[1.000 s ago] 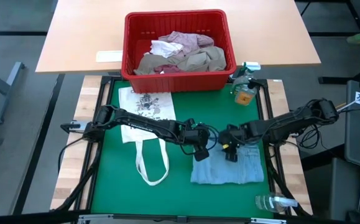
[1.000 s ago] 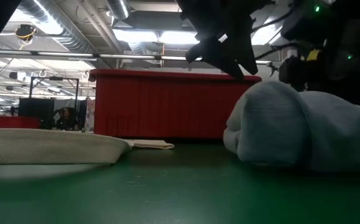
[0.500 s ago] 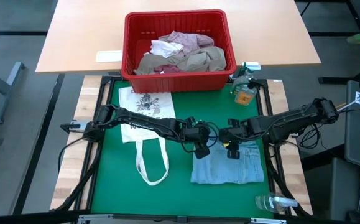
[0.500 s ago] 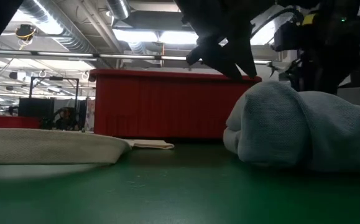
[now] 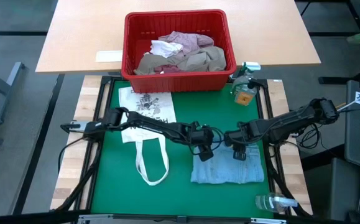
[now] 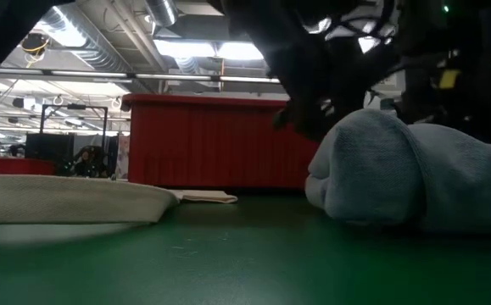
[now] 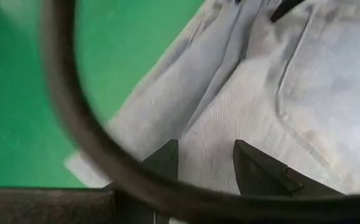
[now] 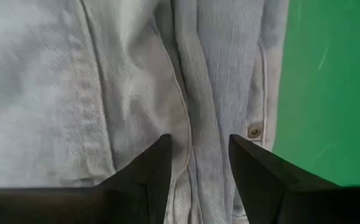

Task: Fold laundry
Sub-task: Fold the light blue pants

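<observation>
Light blue jeans (image 5: 227, 167), folded into a thick rectangle, lie flat on the green mat (image 5: 114, 180) at the near right; in the low view they show as a rounded bundle (image 6: 398, 174). My left gripper (image 5: 204, 154) hangs open, slanting down, just over the far left corner of the jeans (image 7: 291, 81). Its fingers (image 7: 165, 160) stand above the cloth. My right gripper (image 5: 239, 153) points down, open, over the far edge of the jeans (image 8: 105, 81) near a seam and a rivet (image 8: 252, 131). More laundry (image 5: 180, 55) lies heaped in the red basket (image 5: 224, 28).
A white printed tote bag (image 5: 145, 121) lies flat on the mat's left half, its handles toward the near edge. A spray bottle (image 5: 244, 87) stands at the far right corner and a clear bottle (image 5: 272, 202) lies at the near right. The basket sits on a wooden table beyond the mat.
My left gripper has come down and a little toward the near right, onto the jeans' far left corner, still open. My right gripper has tipped to point more steeply down and has shifted slightly toward the table's right. The jeans have kept still.
</observation>
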Available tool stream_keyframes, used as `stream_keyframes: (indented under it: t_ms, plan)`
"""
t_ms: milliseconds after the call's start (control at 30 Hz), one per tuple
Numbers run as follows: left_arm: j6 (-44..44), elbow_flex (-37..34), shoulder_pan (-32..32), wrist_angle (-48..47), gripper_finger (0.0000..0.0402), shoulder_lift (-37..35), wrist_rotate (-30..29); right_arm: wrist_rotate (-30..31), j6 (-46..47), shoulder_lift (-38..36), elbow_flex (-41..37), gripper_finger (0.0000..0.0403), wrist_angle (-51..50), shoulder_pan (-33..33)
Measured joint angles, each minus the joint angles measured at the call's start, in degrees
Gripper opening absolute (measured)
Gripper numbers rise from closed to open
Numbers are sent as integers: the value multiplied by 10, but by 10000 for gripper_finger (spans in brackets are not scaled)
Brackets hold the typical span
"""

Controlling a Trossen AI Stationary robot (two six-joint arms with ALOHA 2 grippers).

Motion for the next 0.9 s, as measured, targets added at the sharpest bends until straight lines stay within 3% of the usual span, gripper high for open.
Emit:
stream_keyframes:
  t_ms: [433, 733, 900]
  plan:
    - [-57, 1, 40, 4, 148, 39, -16, 8, 30, -1, -49, 161, -3, 0]
    - [-89, 1, 46, -1, 148, 30, -43, 83, 24, 1, 7, 161, -78, 0]
    - [-90, 0, 58, -52, 148, -6, -33, 123, 23, 1, 49, 161, -132, 0]
